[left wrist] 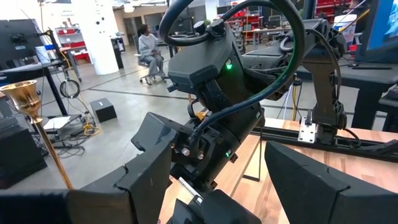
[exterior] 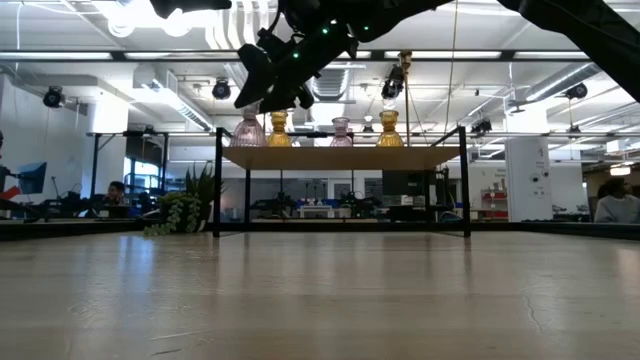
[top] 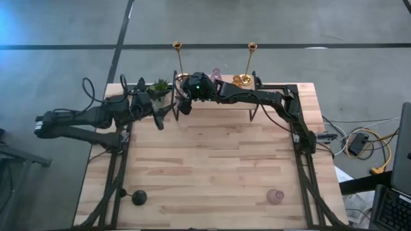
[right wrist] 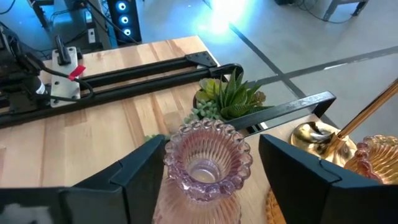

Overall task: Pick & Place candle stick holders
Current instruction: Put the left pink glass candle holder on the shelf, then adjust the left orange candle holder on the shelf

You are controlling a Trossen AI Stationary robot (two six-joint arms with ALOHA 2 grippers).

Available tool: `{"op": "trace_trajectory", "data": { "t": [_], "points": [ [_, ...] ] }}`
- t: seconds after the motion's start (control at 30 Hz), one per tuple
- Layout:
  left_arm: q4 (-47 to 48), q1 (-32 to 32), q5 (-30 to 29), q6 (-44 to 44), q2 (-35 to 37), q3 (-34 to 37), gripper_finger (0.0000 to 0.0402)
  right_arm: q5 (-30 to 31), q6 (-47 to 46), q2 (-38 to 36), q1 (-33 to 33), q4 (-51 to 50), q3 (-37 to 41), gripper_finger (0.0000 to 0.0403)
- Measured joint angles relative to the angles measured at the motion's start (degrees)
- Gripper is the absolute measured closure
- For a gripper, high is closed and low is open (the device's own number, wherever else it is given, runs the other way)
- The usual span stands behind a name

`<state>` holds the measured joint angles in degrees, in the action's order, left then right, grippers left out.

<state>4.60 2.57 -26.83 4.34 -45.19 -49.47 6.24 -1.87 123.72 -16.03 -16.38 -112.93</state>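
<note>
Right wrist view: right tool (right wrist: pixel 202 163) open around pink holder (right wrist: pixel 207 163), base cut off; left tool (left wrist: pixel 217 180) open.

Green potted plant (top: pixel 160 88) at table's (top: pixel 212 167) far-left corner.

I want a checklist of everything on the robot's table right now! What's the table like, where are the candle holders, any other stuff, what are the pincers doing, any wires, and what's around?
Surface: wooden table, with a raised shelf at the far edge.
Job's things: pink glass holders and amber ones on the shelf; two brass sticks at the back; black holder and pink holder near the front edge.
Clutter: green potted plant.
Pincers: right pincer open around a pink holder on the shelf; left pincer open, beside the right arm.
Cables: yellow and black cables on the floor.
Surroundings: people seated at desks.
</note>
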Motion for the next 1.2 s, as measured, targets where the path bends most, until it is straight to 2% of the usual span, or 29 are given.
{"op": "trace_trajectory", "data": {
  "t": [0.33, 0.63, 0.83, 0.93, 1.07, 1.2],
  "points": [
    [0.00, 0.00, 0.02, -0.04, 0.00, 0.00, 0.0138, -0.02, 0.74, -0.16, 0.00, -0.17, -0.28, 0.0110],
    [0.02, 0.01, 0.02, -0.03, 0.00, 0.00, 0.0138, -0.02, 3.33, -0.48, 0.02, -1.27, -3.50, 0.0124],
    [0.35, 0.00, 0.02, 0.22, 0.00, 0.00, 0.0138, -0.05, 5.78, -2.27, 0.02, -10.50, -7.50, 0.0134],
    [0.34, 0.01, 0.02, 0.45, 0.08, 0.00, 0.0138, 0.02, 12.15, -4.43, 0.02, -17.92, -9.33, 0.0140],
    [0.24, 0.00, 0.02, 1.99, 0.38, 0.00, 0.0138, 0.63, 26.83, -6.46, 0.02, -28.58, -10.10, 0.0150],
    [-0.15, 0.00, 0.00, 3.36, 0.48, -0.15, 0.0138, 3.80, 39.50, -6.74, -0.25, -34.10, -9.61, 0.0161]
  ]
}}
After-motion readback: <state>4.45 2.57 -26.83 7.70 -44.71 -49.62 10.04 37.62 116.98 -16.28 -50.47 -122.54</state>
